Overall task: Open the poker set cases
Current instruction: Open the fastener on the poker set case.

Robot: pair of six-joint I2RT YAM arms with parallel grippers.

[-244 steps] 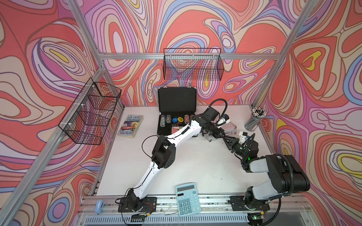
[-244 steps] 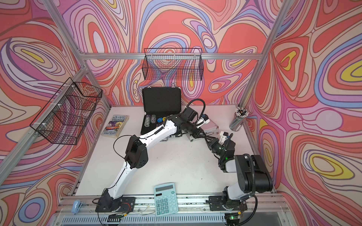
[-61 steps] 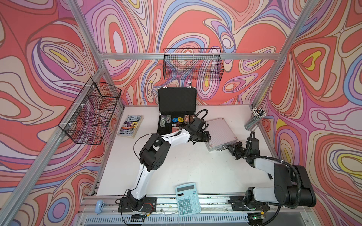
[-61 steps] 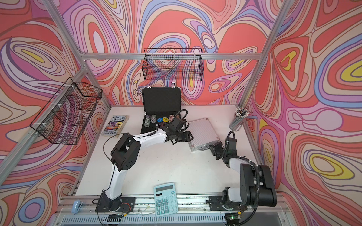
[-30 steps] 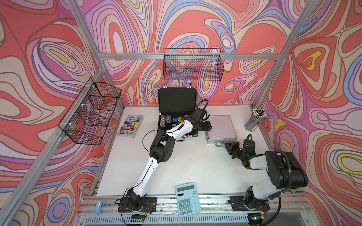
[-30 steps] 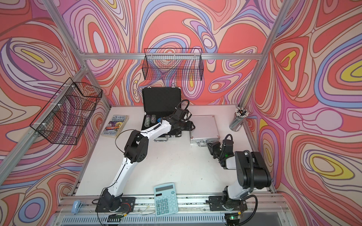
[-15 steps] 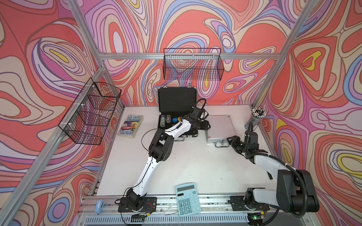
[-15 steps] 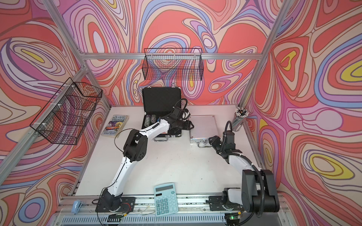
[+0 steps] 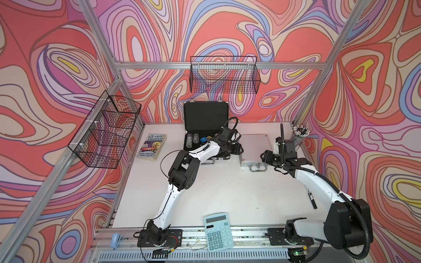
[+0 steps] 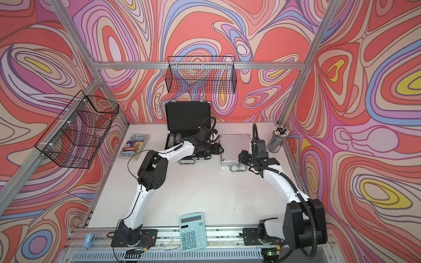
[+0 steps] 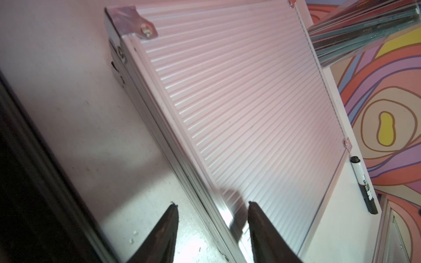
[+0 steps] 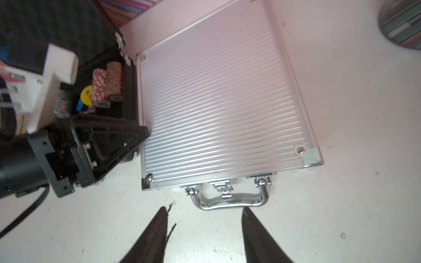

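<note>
Open black case (image 9: 206, 118), shut silver case (image 9: 254, 146) at its 3 o'clock, left gripper (image 11: 211, 203) released at silver's 9 o'clock edge, right gripper (image 12: 204, 208) released, empty, by handle (image 12: 227, 203)

I see a paperback book (image 9: 151, 146) far left on the worktop (image 9: 227, 193), a light-blue calculator (image 9: 218, 231) at the near edge, and a pencil cup (image 9: 300, 134) far right.

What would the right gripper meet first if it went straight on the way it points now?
Probably the chrome handle of the silver case, which lies just ahead of the open right gripper. How high the gripper is remains unclear.
</note>
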